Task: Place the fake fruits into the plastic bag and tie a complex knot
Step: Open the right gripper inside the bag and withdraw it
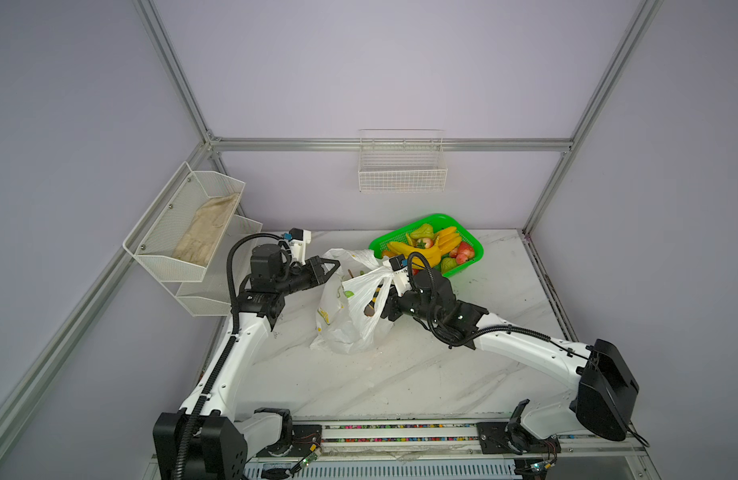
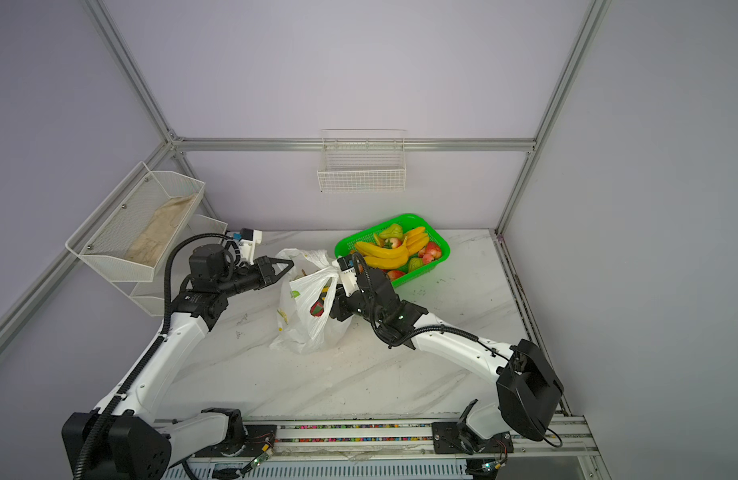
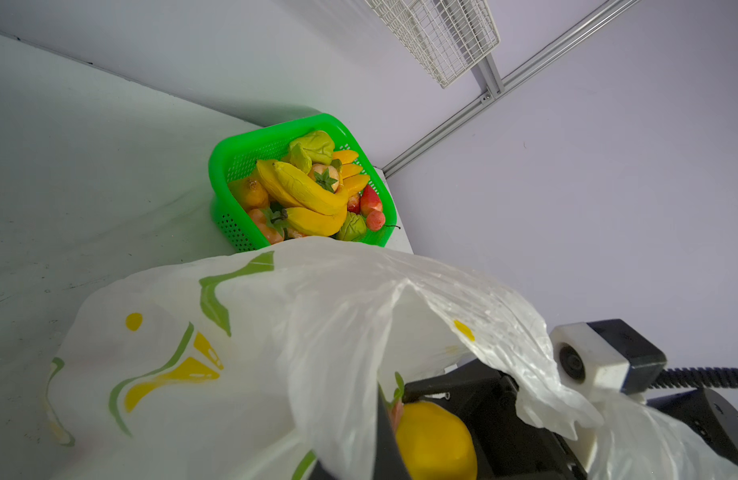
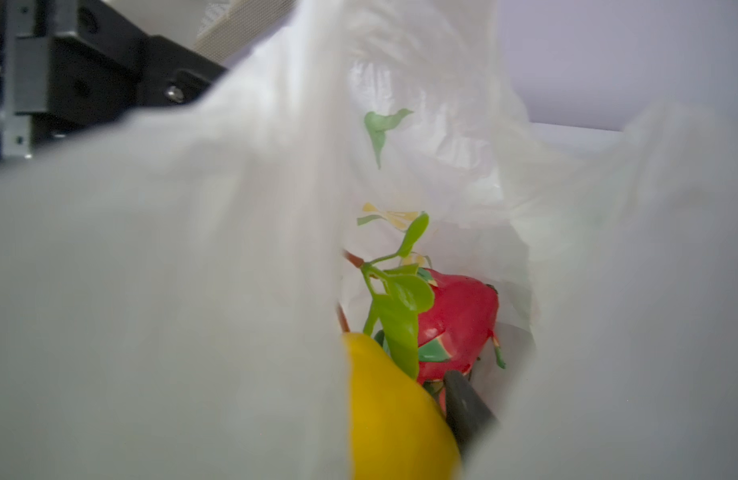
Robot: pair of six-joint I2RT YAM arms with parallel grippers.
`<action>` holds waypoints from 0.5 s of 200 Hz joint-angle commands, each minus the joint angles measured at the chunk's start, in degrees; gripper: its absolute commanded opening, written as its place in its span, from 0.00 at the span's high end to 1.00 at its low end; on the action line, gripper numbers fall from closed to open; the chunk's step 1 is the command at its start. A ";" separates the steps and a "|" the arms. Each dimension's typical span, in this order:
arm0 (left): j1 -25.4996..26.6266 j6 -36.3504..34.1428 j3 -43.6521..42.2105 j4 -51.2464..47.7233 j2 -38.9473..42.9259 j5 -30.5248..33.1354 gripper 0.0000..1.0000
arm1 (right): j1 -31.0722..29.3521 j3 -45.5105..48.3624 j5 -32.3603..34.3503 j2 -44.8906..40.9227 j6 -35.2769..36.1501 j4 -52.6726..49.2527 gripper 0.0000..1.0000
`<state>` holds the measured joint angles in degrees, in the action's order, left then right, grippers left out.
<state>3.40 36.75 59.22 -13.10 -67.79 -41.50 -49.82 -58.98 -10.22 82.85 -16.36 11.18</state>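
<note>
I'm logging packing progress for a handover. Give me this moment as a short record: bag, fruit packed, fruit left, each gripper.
bag: thin white plastic bag printed with lemon slices, standing open on the marble table
in bag: spiky pink-red dragon fruit
left gripper: shut on the bag's rim
right gripper: inside the bag, closed on a round yellow fruit
left to pack: yellow bananas, red apples and others in the bright green mesh basket
knot: not tied

A robotics lab test cell. Aluminium framing (image 1: 276,144) holds plain lilac panels (image 1: 359,62) round a marble-look table (image 1: 380,374), with two white arms (image 1: 242,349) on a front rail (image 1: 400,432).
</note>
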 commanded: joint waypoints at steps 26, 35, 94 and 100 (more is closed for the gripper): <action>0.20 -1.20 -1.61 0.62 -0.15 0.05 1.00 | 0.08 3.69 -0.70 1.02 -3.82 8.90 0.68; 0.20 -1.20 -1.65 0.67 0.17 0.15 1.00 | 0.01 3.06 -0.39 1.49 -3.63 7.57 0.67; 0.20 -1.08 -1.46 0.74 0.55 -0.29 1.00 | -0.07 2.73 2.47 6.61 -7.80 9.46 0.56; 0.20 -1.08 -1.43 0.77 0.56 -0.17 1.00 | -0.04 2.68 2.44 7.21 -7.77 9.56 0.54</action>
<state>3.40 36.60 59.22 -13.19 -67.90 -41.30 -49.56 -55.70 -9.54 88.01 -22.17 18.26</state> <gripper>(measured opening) 0.047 0.572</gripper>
